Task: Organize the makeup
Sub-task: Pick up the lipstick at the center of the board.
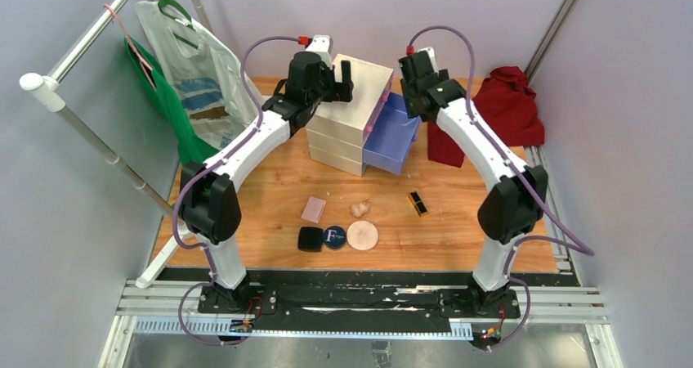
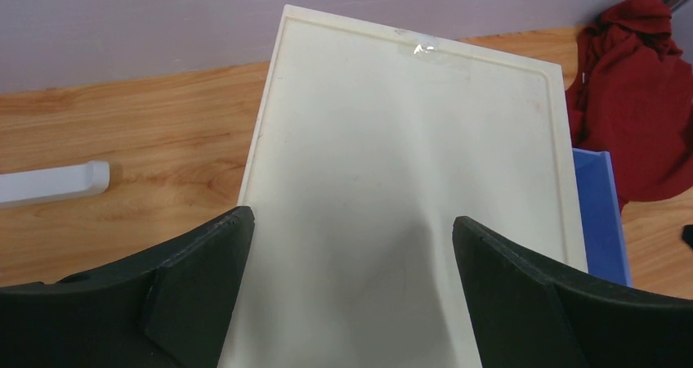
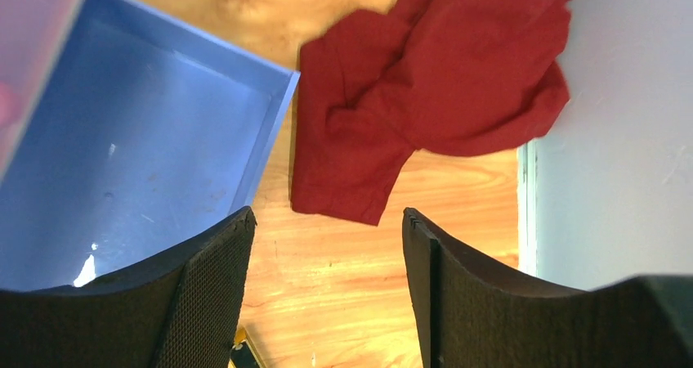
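my left claw (image 2: 351, 218): wide open, empty, above cream chest (image 2: 409, 139) top
my right claw (image 3: 327, 213): open, empty, over blue drawer (image 3: 122, 139) edge
lipstick (image 1: 418, 204): on worktop (image 1: 278, 188)

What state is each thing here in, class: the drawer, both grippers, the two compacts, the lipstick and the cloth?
Blue drawer: pulled out, nothing seen inside.
Left gripper: open, over the cream chest top.
Right gripper: open, holding nothing.
Black square compact: shut.
Navy round compact: shut.
Lipstick: lying on its side.
Red cloth: crumpled.
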{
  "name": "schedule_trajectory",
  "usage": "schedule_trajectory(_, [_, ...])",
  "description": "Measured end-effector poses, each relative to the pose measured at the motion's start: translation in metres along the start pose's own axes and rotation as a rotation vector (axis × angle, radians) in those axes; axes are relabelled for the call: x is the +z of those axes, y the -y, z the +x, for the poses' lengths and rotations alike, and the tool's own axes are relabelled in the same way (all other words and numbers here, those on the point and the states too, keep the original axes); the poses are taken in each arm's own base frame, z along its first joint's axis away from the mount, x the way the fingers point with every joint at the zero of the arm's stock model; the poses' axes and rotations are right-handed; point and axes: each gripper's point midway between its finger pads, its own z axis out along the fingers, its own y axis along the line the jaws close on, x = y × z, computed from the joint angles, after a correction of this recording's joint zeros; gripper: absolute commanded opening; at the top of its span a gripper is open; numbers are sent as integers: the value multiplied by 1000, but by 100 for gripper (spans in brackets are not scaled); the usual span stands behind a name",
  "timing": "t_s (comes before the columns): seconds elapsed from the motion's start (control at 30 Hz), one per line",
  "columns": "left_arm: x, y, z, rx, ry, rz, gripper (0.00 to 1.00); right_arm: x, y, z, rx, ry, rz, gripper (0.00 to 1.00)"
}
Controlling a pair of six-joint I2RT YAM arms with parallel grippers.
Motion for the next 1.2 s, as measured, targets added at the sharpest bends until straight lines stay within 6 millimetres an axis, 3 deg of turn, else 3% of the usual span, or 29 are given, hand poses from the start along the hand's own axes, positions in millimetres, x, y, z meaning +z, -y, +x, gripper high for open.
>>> schedule_trajectory(0.13, [-3, 0, -2, 8, -15, 5, 98, -32, 16, -27, 46, 113, -32, 64])
schedule_trajectory(0.27, [-13, 0, -3, 7, -37, 8, 98, -64, 25, -27, 74, 186, -70, 63])
schedule_trajectory(0.37, [-29, -1, -17, -2, -22, 9, 98, -85, 23, -6, 74, 208, -107, 62])
schedule_trajectory(0.47, [-59, 1, -49, -18, 50, 21, 98, -103, 17, 24, 70, 212, -158, 61])
schedule_trajectory(0.63, [-136, 6, -100, -45, 207, 54, 98, -122, 7, 81, 81, 200, -237, 61])
schedule_trajectory(0.7, [-161, 8, -103, -58, 237, 62, 98, -123, -1, 101, 87, 189, -277, 61])
schedule_trajectory(0.77, [-179, 10, -90, -72, 231, 70, 98, -120, -13, 123, 85, 164, -317, 61])
schedule_trajectory(0.83, [-188, 12, -62, -77, 194, 74, 98, -113, -24, 145, 75, 132, -348, 61])
schedule_trajectory(1.0, [-187, 3, 47, -61, -10, 35, 98, -90, -53, 199, 33, 41, -409, 62])
schedule_trajectory(1.1, [-190, -2, 98, -42, -110, 10, 98, -78, -63, 214, 16, 11, -417, 63])
schedule_trajectory(1.2, [-194, 4, 121, -22, -147, 24, 98, -68, -73, 219, 12, 3, -427, 63])
